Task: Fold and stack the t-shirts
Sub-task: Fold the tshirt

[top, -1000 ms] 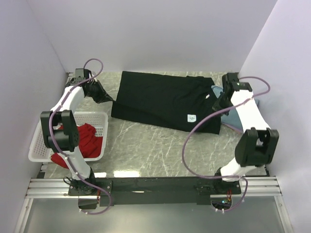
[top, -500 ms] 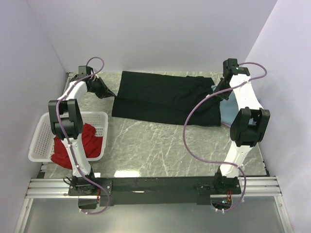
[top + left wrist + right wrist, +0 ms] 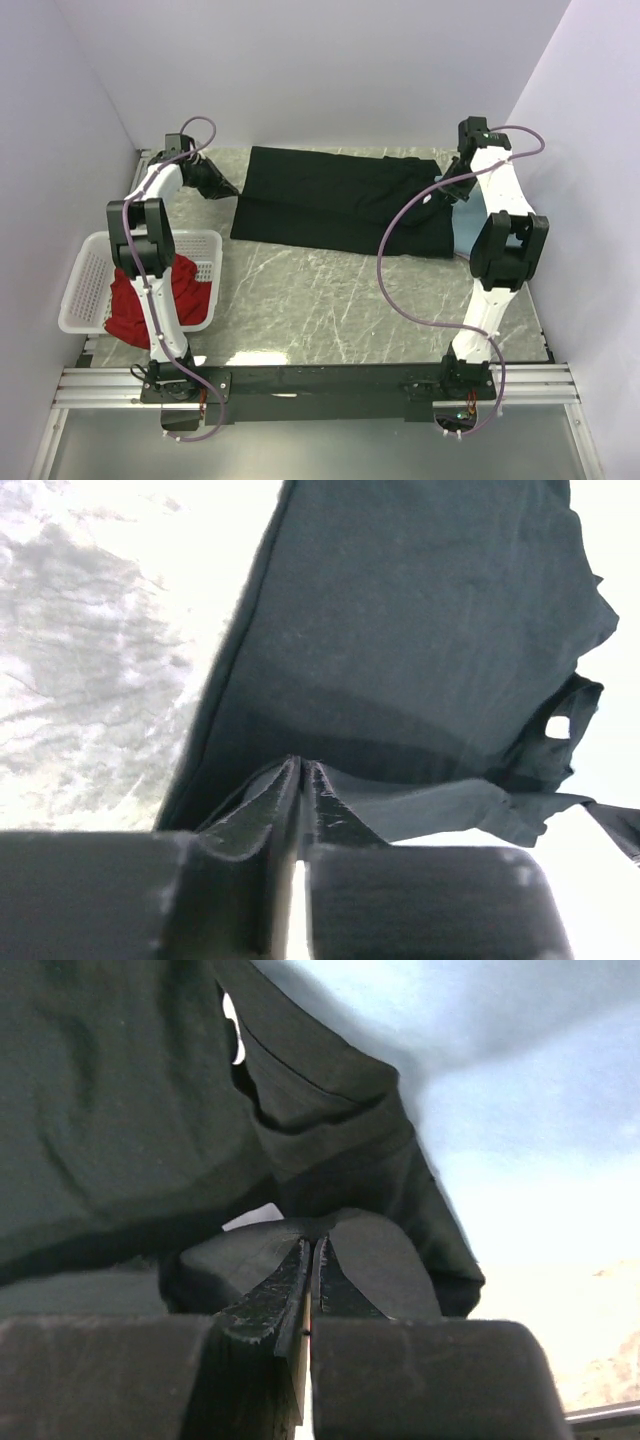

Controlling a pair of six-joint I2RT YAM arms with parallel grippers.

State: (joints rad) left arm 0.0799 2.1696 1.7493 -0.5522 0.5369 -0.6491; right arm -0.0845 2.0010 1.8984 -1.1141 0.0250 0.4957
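The large black t-shirt [image 3: 330,200] lies at the far middle of the table, its near part doubled back so its white mark only partly shows. My left gripper [image 3: 220,186] is shut on its left edge, and the left wrist view shows the jaws [image 3: 300,764] pinched on black cloth [image 3: 420,610]. My right gripper [image 3: 453,188] is shut on its right edge, also seen in the right wrist view [image 3: 312,1244] on black cloth [image 3: 120,1110]. The dusty-blue t-shirt [image 3: 472,226] lies partly under the black one at the right and shows in the right wrist view [image 3: 520,1090]. The red t-shirt [image 3: 150,295] lies in the basket.
The white latticed basket [image 3: 85,285] stands at the near left, beside the left arm's base link. Purple walls close in the far side and both flanks. Marble tabletop [image 3: 330,300] shows in front of the black shirt.
Both grippers moved toward the far wall, carrying the black shirt's near edge back over itself. The white mark is now mostly hidden and the shirt's outline is narrower.
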